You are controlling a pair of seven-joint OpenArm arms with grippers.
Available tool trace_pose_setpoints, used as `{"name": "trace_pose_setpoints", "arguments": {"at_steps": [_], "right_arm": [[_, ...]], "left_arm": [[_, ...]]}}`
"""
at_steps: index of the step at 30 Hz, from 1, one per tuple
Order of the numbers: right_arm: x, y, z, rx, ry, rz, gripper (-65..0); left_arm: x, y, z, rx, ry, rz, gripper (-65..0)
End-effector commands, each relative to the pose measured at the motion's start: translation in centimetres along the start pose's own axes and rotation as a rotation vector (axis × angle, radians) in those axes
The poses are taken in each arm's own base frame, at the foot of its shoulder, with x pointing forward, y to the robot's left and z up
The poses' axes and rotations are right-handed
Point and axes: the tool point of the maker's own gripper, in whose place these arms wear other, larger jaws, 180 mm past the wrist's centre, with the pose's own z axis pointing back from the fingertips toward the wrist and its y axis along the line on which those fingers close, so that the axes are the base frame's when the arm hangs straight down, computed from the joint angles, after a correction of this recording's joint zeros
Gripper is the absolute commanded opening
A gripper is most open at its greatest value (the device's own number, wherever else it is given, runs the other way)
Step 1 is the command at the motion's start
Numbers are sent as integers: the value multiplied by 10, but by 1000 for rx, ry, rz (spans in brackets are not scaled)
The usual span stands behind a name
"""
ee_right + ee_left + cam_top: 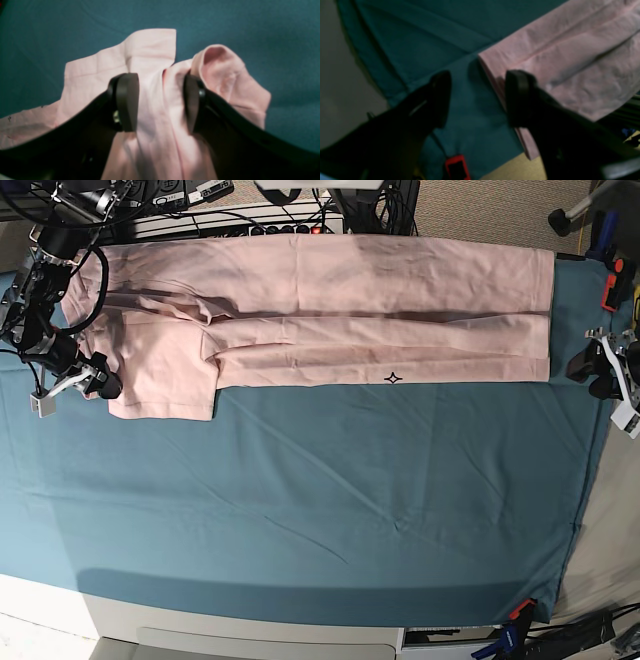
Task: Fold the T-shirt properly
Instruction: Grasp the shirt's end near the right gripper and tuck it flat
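The T-shirt (320, 310) lies folded lengthwise along the far edge of the teal table cloth (320, 500), sleeve toward my right gripper (161, 100). Both my grippers are partly open, holding nothing; my left gripper (477, 97) hovers just off its blurry hem corner.

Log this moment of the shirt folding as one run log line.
T-shirt: long strip on teal cloth | left gripper: open at hem corner | right gripper: open over sleeve end

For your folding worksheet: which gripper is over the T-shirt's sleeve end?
The right gripper, open above the bunched sleeve of the T-shirt. The left gripper hovers just off the straight hem edge.
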Motion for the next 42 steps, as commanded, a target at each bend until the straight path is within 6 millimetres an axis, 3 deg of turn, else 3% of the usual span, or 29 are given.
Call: {"name": "trace_pose_setpoints", "arguments": {"at_steps": [1,15,27,35,42], "right_arm": [[18,1,8,10,-39,25,-357],[51,20,25,-33,-100,224,-357],[17,24,-1,16,-61,108,-357],[24,5,2,-89,-84,142,-357],[23,9,2,-68,-83,131,-357]], "left_arm": [[14,4,9,13,-34,-20,-300],[9,-1,4,-2,-33,-4,-300],[8,-1,3,-4,-33,-2,-300],[8,-1,3,-4,-33,-2,-300],[8,-2,3,-5,-34,-2,-300]]}}
